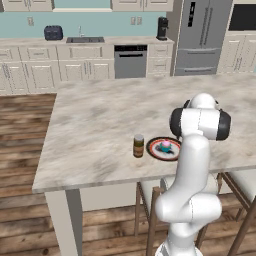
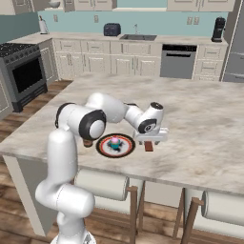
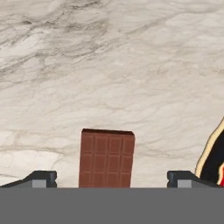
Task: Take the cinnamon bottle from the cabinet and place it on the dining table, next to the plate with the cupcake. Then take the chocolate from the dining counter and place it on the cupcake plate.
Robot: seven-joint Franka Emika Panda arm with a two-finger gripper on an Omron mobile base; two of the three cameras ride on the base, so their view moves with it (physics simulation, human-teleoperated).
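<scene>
Flat dark brown rectangular chocolate bar (image 3: pixel 106 158) lying on beige veined marble island top (image 3: pixel 113 65), sitting between your gripper (image 3: pixel 111 178) fingertips (image 3: pixel 42 178). Jaws standing wide apart, gripping nothing. Red-rimmed round plate (image 2: pixel 102 147) with pink-frosted cupcake (image 2: pixel 114 141) resting just beside bar. Brown cinnamon jar (image 1: pixel 138 146) standing near plate's other side.
</scene>
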